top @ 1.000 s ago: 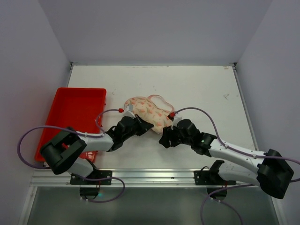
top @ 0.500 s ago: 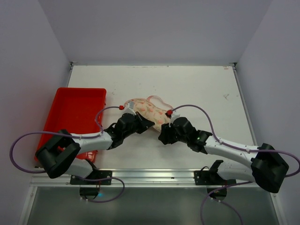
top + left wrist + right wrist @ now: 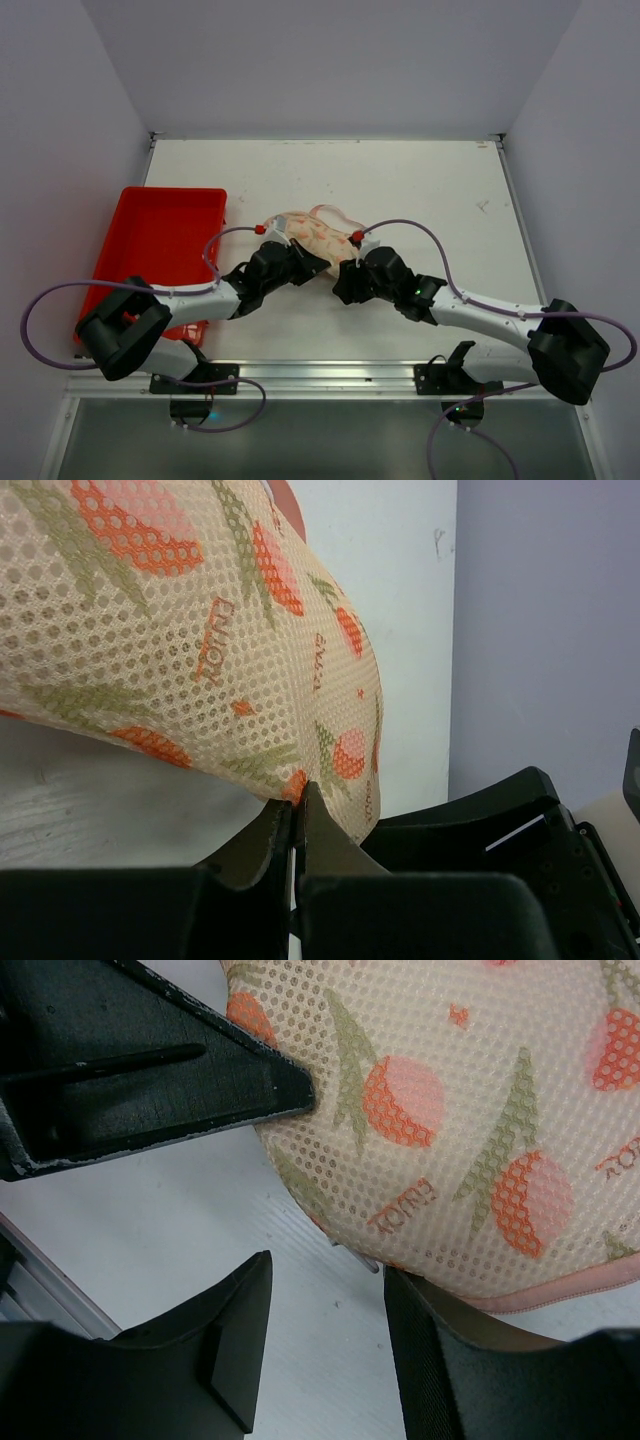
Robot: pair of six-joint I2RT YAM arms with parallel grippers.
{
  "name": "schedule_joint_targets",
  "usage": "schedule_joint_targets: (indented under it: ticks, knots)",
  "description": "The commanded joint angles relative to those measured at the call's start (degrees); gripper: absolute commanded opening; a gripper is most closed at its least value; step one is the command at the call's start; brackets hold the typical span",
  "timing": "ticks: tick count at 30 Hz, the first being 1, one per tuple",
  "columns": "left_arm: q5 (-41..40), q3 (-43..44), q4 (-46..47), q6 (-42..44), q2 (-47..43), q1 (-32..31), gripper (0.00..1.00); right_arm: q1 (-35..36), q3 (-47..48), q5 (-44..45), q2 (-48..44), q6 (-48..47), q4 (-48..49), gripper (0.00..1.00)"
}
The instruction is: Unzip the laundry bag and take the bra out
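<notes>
The laundry bag [image 3: 312,236], a pale pink mesh pouch with orange and green print, lies mid-table. My left gripper [image 3: 318,265] is shut on its near edge; in the left wrist view the jaws [image 3: 298,798] pinch the mesh hem of the bag [image 3: 190,630]. My right gripper [image 3: 340,283] is open just right of it. In the right wrist view its fingertips [image 3: 325,1285] straddle bare table under the bag [image 3: 460,1110]. A small metal zipper pull [image 3: 356,1258] sticks out beside the right finger [image 3: 425,1310]. The bra is hidden.
A red tray [image 3: 160,240] stands left of the bag, beside the left arm. The left gripper's black body [image 3: 140,1060] sits close to my right gripper. White side walls close in the table at left, right and back.
My right gripper has moved left and forward to the bag's near edge. The left gripper stays shut on the bag, which has bunched a little.
</notes>
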Motion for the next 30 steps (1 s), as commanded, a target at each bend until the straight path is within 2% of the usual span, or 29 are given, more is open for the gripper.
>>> schedule_joint_targets:
  ticks: [1, 8, 12, 23, 30]
  knots:
    - [1.7, 0.5, 3.0, 0.0, -1.6, -0.2, 0.0, 0.1, 2.1, 1.1, -0.5, -0.7, 4.5, 0.51]
    - [3.3, -0.6, 3.7, -0.4, -1.5, -0.2, 0.0, 0.1, 2.2, 1.4, -0.4, -0.8, 4.9, 0.49]
    - [3.9, -1.2, 3.9, -0.6, -1.6, -0.2, 0.0, 0.1, 2.3, 1.1, -0.2, -0.3, 4.5, 0.4]
    - [4.0, -1.5, 2.0, 0.9, -2.6, 0.1, 0.0, 0.2, 3.0, 3.8, -2.3, 0.2, -1.2, 0.0]
    - [6.6, -1.6, 0.0, 4.4, -2.2, 3.0, 0.0, 0.1, 0.9, 5.0, -7.2, -0.6, -7.7, 0.0]
